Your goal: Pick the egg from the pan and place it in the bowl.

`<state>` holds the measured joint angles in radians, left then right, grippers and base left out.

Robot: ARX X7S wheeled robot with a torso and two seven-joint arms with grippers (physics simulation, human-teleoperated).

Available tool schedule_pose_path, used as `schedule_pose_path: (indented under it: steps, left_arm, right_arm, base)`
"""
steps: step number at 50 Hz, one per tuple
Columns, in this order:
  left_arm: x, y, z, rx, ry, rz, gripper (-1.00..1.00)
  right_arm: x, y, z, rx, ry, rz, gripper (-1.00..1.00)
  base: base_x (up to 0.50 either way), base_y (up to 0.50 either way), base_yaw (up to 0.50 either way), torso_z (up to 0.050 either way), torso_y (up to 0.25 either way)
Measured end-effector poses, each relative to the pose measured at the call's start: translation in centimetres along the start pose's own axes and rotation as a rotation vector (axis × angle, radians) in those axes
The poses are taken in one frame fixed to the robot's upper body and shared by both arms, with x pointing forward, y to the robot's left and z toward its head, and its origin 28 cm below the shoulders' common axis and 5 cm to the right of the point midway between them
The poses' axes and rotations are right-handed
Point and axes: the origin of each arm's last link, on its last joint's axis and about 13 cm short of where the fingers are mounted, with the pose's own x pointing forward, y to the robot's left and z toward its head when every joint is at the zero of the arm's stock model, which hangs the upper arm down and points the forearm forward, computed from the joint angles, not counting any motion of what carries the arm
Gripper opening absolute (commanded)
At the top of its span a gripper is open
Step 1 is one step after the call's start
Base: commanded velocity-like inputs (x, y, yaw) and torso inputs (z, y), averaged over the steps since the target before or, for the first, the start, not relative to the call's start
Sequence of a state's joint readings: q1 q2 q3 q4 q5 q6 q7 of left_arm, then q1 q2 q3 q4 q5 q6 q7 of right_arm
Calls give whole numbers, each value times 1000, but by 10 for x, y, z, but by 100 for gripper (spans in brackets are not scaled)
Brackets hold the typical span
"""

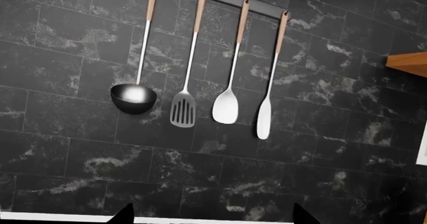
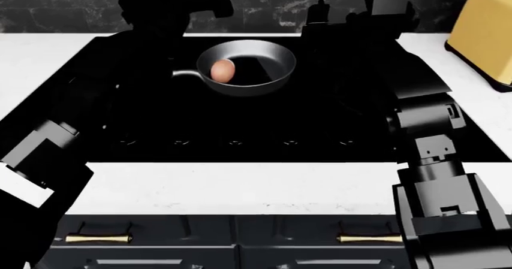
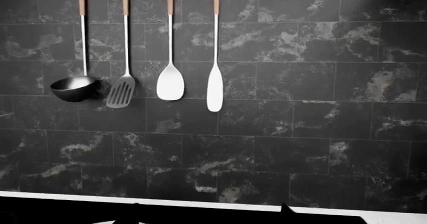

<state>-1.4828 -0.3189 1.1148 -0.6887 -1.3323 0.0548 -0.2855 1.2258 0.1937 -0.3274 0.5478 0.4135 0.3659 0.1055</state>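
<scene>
wall rail: ladle [image 1: 133, 98], slotted turner [image 1: 183, 114], spoon [image 1: 225, 108], spatula [image 1: 264, 119] | black cooktop [image 2: 264, 122] in white counter [image 2: 240, 188] | yellow appliance [image 2: 484, 32] far right

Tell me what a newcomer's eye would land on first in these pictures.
First the orange-brown egg, the one warm spot in the head view, lying in the grey pan at the back of the black cooktop. Next the four utensils on the dark marble wall in both wrist views: ladle, slotted turner, spoon and spatula. A yellow appliance stands at the right on the white counter.
</scene>
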Motion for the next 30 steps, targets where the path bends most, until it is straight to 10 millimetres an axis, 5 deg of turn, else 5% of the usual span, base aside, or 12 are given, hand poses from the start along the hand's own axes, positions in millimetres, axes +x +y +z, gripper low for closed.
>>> schedule_pose_path:
  steps: [30]
  left_arm:
    - [1, -1, 2, 1, -6, -8, 100]
  right_arm:
    - [-1, 0, 0, 5, -1, -3, 100]
  base:
    - [149, 0, 0, 0, 0]
